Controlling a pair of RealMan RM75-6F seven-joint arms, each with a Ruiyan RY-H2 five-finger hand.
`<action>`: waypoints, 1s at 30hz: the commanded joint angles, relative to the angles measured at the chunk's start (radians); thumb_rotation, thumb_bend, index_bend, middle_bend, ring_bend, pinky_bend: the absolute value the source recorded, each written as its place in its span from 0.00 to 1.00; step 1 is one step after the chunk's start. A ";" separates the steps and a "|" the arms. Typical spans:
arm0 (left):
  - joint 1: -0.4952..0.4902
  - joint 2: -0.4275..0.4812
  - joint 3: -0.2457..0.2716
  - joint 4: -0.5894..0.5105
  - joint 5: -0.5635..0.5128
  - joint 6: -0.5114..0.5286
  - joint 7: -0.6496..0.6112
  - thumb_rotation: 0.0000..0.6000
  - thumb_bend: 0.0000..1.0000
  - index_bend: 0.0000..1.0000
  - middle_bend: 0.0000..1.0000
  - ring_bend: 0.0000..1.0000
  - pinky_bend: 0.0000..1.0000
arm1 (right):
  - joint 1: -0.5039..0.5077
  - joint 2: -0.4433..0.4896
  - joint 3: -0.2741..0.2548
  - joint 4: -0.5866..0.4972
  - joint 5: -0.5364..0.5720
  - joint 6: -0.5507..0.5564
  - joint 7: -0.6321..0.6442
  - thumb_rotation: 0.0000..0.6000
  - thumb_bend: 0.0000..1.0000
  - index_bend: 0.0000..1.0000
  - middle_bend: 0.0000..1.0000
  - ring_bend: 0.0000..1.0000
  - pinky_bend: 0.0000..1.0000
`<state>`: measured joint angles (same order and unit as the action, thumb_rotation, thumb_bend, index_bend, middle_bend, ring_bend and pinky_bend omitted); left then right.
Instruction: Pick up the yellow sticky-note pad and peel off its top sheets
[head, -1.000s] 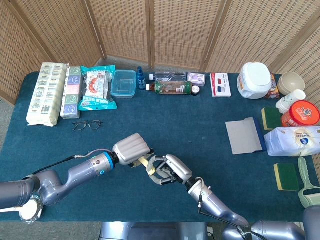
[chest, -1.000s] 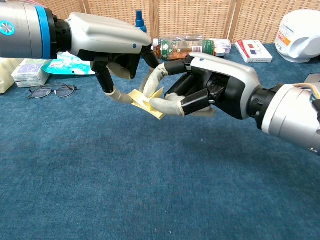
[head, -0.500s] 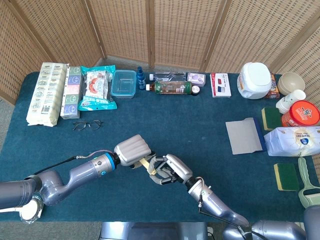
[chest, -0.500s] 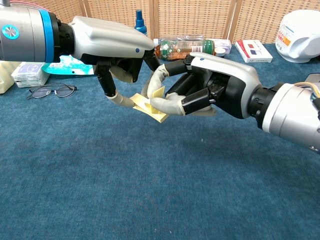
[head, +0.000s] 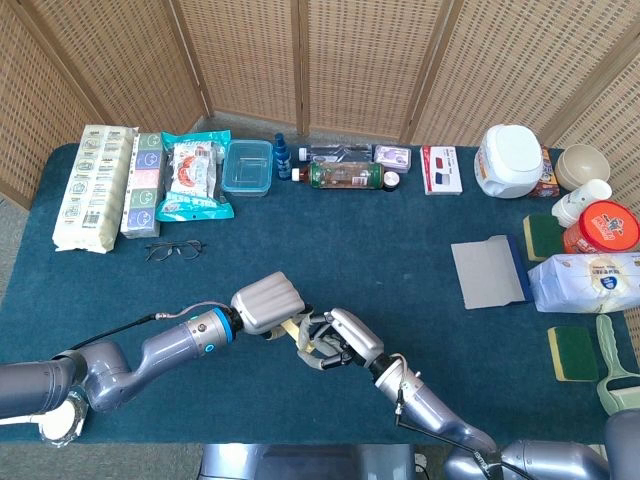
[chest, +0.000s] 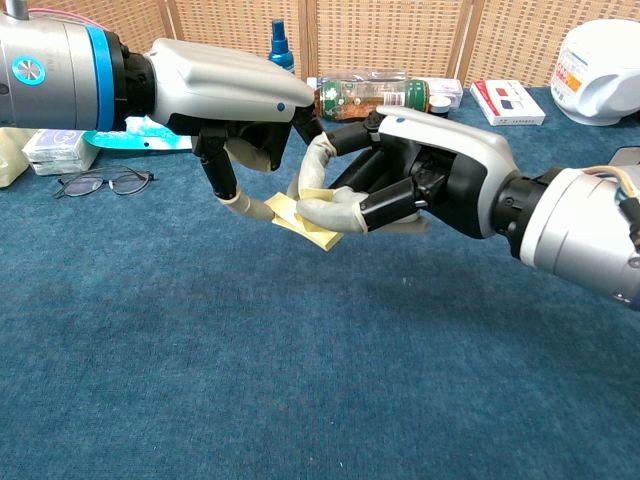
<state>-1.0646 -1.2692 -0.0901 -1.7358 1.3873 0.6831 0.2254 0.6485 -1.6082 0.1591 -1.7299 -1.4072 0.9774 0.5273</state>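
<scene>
I am holding the yellow sticky-note pad (chest: 303, 221) in the air above the blue tablecloth (chest: 300, 380), near the front middle of the table, with both hands meeting on it. My right hand (chest: 405, 180) is curling its pale-tipped fingers (chest: 330, 212) over the pad's top face and pinching it from the right. My left hand (chest: 235, 100) is reaching in from the left, one fingertip (chest: 250, 208) pressing against the pad's left edge, so that hand is closed on the pad too. The pad is looking small and thin, a pale yellow square tilting down toward its near right corner, with its upper sheet lifting slightly at the left. In the head view it is showing only as a sliver of yellow (head: 298, 335) between the two hands.

Farther back on the left, a pair of eyeglasses (chest: 105, 181) is lying on the cloth. Beyond that, along the far edge, a green-labelled bottle (chest: 372, 94) is lying on its side, a clear plastic box (head: 247, 166) is sitting left of it, and a box with red and blue squares (chest: 508, 101) is sitting to its right. A white tub (chest: 600, 70) is standing at the far right.
</scene>
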 joint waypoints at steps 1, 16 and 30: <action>0.001 0.001 0.001 -0.001 0.003 0.002 -0.001 1.00 0.33 0.65 1.00 1.00 1.00 | 0.000 -0.002 -0.001 0.000 0.001 0.000 -0.003 1.00 0.40 0.65 1.00 1.00 1.00; 0.015 0.007 0.012 0.018 0.000 0.010 -0.009 1.00 0.33 0.65 1.00 1.00 1.00 | -0.005 0.008 -0.007 -0.015 -0.005 0.008 -0.018 1.00 0.43 0.71 1.00 1.00 1.00; 0.028 0.013 0.027 0.047 -0.007 0.006 -0.011 1.00 0.33 0.65 1.00 1.00 1.00 | -0.012 0.023 -0.009 -0.014 0.006 0.008 -0.022 1.00 0.43 0.72 1.00 1.00 1.00</action>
<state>-1.0396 -1.2591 -0.0668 -1.6935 1.3826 0.6897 0.2141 0.6378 -1.5871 0.1506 -1.7453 -1.4024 0.9851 0.5054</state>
